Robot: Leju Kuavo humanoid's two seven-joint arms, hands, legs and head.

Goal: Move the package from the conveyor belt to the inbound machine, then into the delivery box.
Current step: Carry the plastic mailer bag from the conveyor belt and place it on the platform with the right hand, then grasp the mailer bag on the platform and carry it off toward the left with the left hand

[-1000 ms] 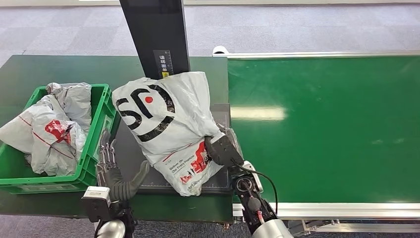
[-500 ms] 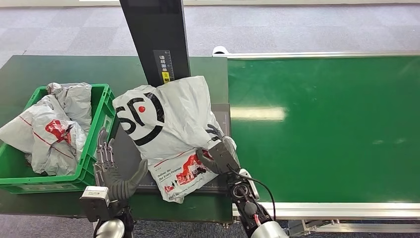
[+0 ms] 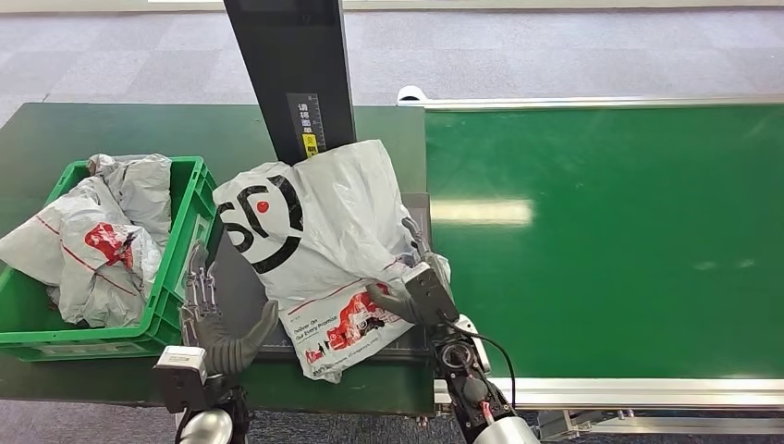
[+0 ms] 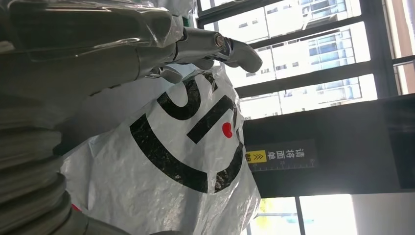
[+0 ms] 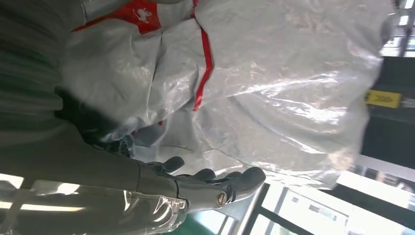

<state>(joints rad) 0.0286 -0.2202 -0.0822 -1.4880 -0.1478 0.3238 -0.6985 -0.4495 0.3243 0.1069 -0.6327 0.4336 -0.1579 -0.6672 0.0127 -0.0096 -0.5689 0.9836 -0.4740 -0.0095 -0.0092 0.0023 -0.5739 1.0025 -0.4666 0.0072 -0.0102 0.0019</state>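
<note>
Centre frame, a crinkled, glossy plastic package [image 3: 314, 231]; at right, the smooth green belt [image 3: 610, 240] reflects light.

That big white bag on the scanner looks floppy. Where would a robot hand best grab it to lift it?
Probably from both sides at its bulging middle. The bag is soft and wide, lying slanted on the platform. The right robot hand already touches its right edge; the left robot hand waits open opposite.
</note>
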